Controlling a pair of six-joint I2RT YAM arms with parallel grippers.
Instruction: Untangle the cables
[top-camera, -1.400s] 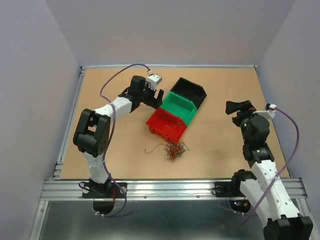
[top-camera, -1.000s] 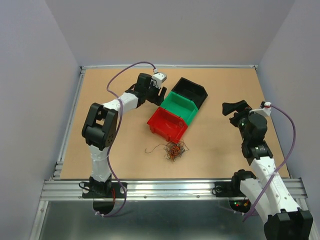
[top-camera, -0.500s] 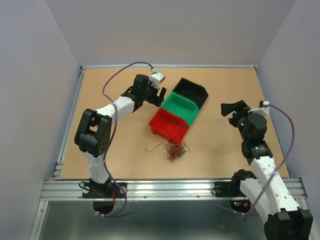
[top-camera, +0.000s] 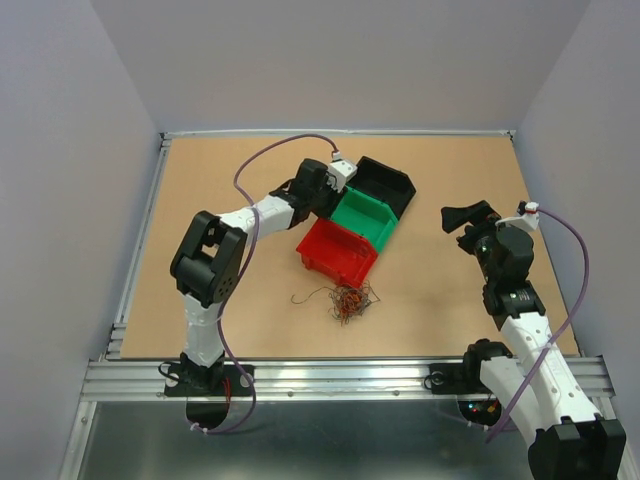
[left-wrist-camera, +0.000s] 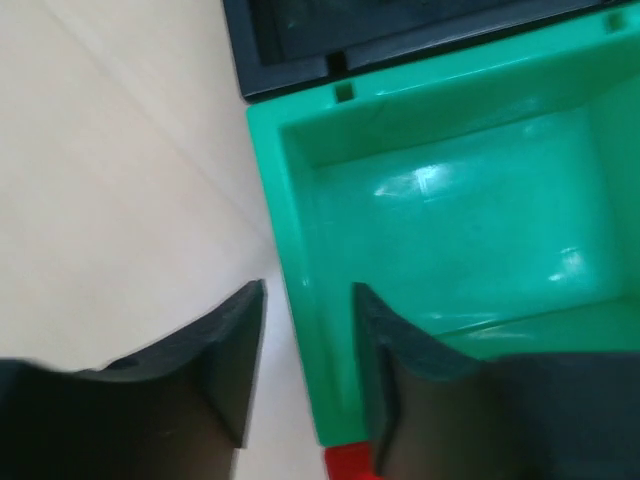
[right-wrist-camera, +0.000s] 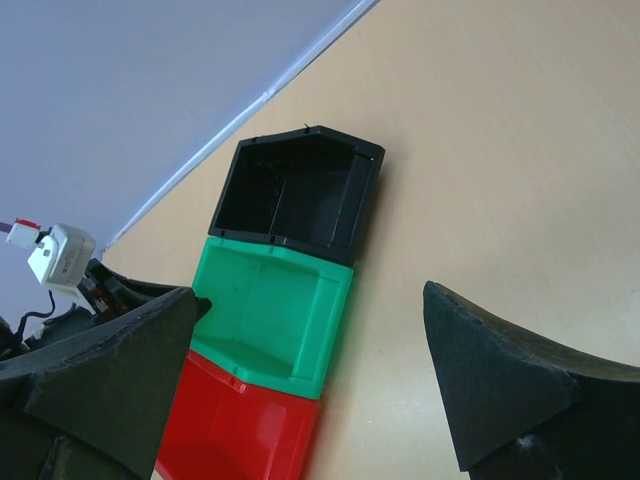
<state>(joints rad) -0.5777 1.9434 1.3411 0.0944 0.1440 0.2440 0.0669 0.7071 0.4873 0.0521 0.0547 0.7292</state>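
The cables (top-camera: 348, 299) lie in a small reddish-orange and brown clump on the table, just in front of the red bin (top-camera: 338, 250); neither wrist view shows them. My left gripper (top-camera: 330, 200) is at the green bin (top-camera: 365, 220), well behind the clump. Its jaws (left-wrist-camera: 308, 290) straddle the green bin's (left-wrist-camera: 450, 220) left wall. One finger lies against the inner face, and a strip of table shows between the other finger and the wall. My right gripper (top-camera: 468, 217) hovers wide open to the right of the bins, holding nothing (right-wrist-camera: 312, 295).
A black bin (top-camera: 385, 183), the green one and the red one stand in a touching diagonal row mid-table; all three look empty (right-wrist-camera: 300, 195). The raised table rim (top-camera: 160, 200) runs along the left side and back. The left arm's purple cable (top-camera: 270, 155) arcs above its wrist.
My left gripper has swung right, from beside the bins onto the green bin's left wall, and its jaws have narrowed. The right arm has barely moved.
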